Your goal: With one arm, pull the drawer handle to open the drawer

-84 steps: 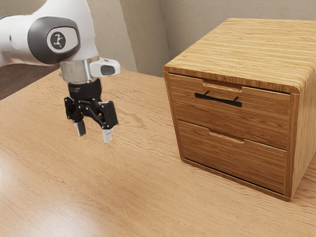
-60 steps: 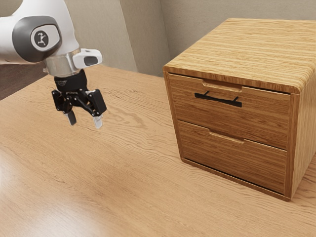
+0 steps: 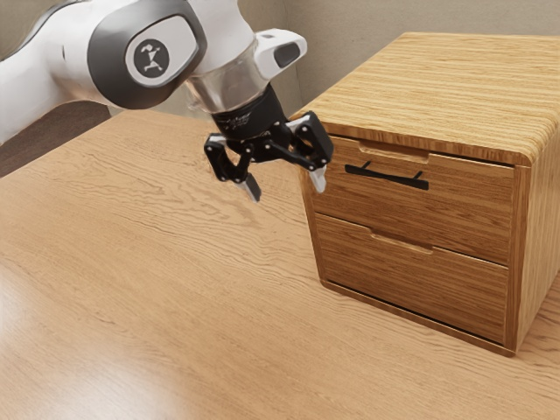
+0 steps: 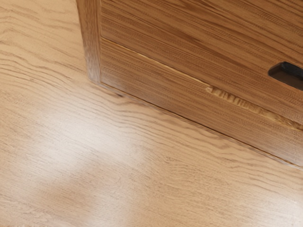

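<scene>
A wooden cabinet (image 3: 437,87) with two drawers stands on the table at the exterior view's right. Its top drawer (image 3: 411,197) carries a black bar handle (image 3: 386,176), and both drawers sit flush with the front. My gripper (image 3: 284,184) hangs open in the air just off the cabinet's near corner, to the left of the handle and at about its height, holding nothing. In the wrist view the cabinet front (image 4: 199,61) slants across, and one end of the black handle (image 4: 287,74) shows beside the lower drawer's seam.
The wooden tabletop (image 3: 157,297) stretches wide in front of the cabinet and to the exterior view's left. A beige wall rises behind. The lower drawer (image 3: 411,271) has only a shallow wooden lip for a grip.
My arm has swung from the exterior view's left toward the cabinet, and the hand has risen and tilted toward the drawer front. The fingers stayed open. The drawers have not moved.
</scene>
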